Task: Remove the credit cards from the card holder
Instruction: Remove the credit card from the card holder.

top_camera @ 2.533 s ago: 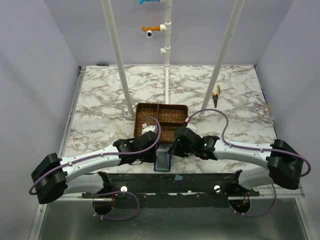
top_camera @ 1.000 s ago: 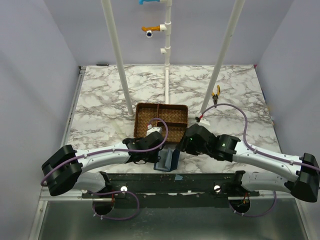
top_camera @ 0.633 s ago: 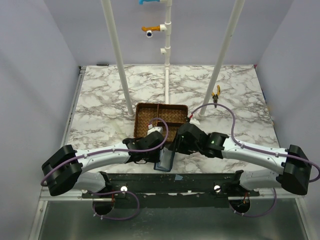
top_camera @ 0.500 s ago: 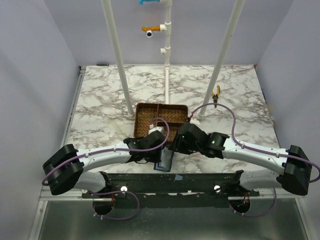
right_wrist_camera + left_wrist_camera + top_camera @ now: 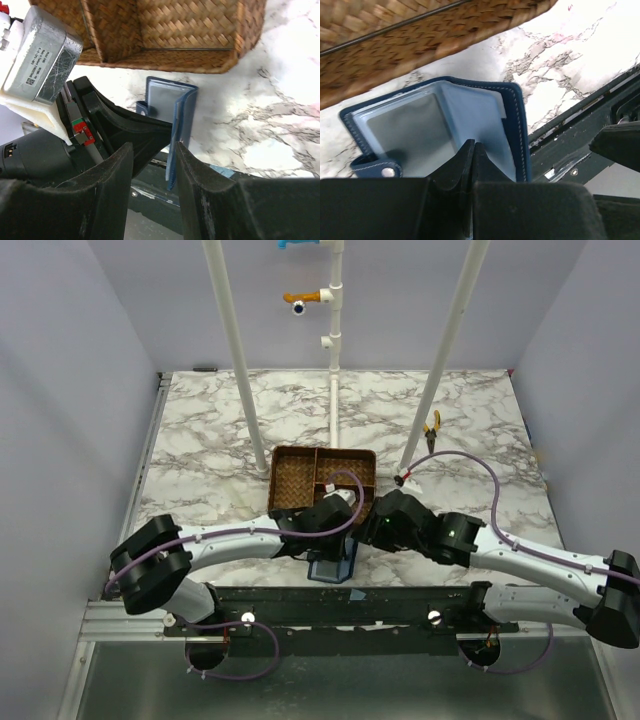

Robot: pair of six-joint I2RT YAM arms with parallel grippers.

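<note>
Top view high, looking down, wrist views close, sharing card holder (image 5: 420, 125) and wicker tray (image 5: 165, 60)

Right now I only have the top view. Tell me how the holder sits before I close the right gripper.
Observer: In the left wrist view the holder is open like a book beside the tray, with its pale clear pockets facing the camera.
Operator: Report the left gripper.
Observer: In that same view the left gripper is shut, tips against the inner leaf. I cannot tell whether they pinch it.
Operator: Now the right one.
Observer: In the right wrist view the right gripper is open with nothing pinched between its fingers. The edge of the holder's leaf stands in the gap.
</note>
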